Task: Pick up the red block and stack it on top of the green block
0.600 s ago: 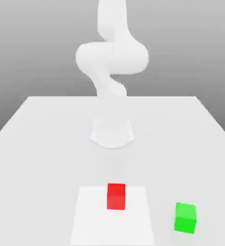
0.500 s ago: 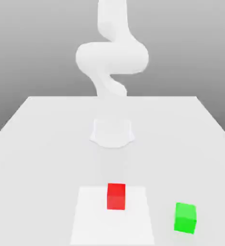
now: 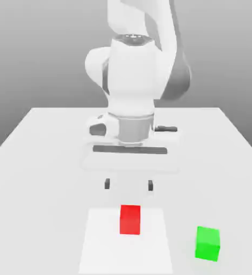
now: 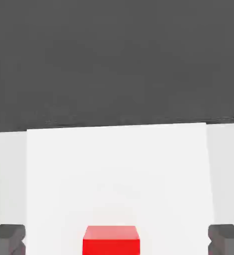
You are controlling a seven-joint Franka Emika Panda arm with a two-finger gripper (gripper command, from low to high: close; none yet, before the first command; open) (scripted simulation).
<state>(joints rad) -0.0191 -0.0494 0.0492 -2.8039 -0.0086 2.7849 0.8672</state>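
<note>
The red block [image 3: 130, 219] sits on a lighter white square patch [image 3: 95, 241] near the table's front edge. The green block [image 3: 208, 243] stands apart from it toward the exterior view's right, also near the front. My gripper [image 3: 128, 184] hangs open above the table just behind the red block, its two dark fingertips [image 3: 107, 183] spread wide with nothing between them. In the hand view the red block [image 4: 111, 240] lies between the two fingertips [image 4: 6, 238], lower than them and untouched.
The white table [image 3: 42, 145] stretches back to the arm's base. The arm's bulky white body [image 3: 130, 80] stands over the middle of the table. Beyond the table's front edge the hand view shows dark floor [image 4: 114, 60].
The arm has swung forward and down, so the hand and its open fingers now hang close behind the red block. Both blocks stay where they were.
</note>
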